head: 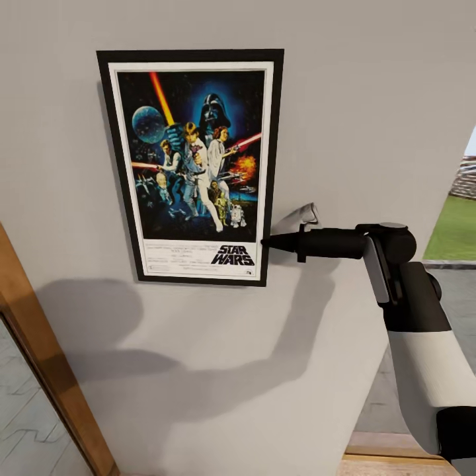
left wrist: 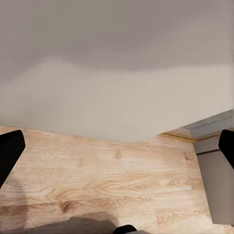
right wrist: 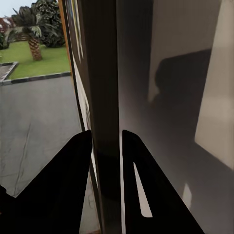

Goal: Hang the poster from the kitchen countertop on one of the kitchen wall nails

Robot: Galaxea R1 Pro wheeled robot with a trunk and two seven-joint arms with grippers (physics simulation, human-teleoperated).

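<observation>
The poster (head: 192,165) is upright and flat against the grey wall (head: 370,99), its black frame, white border and "STAR WARS" logo in plain sight. My right gripper (head: 268,242) reaches in from the right and is shut on the frame's right edge near the bottom corner. In the right wrist view the two dark fingers (right wrist: 73,175) pinch the poster's thin edge (right wrist: 105,97), the gripper (right wrist: 107,146) pointing along the wall. My left gripper (left wrist: 117,151) is open, its fingertips wide apart over the wooden floor (left wrist: 107,185). No nail can be seen, and the kitchen countertop is out of view.
A wooden door frame (head: 39,357) slants up at the lower left. Right of the wall's end is an opening onto grey paving and a lawn (head: 456,231). Shadows of my arm fall on the wall below the poster.
</observation>
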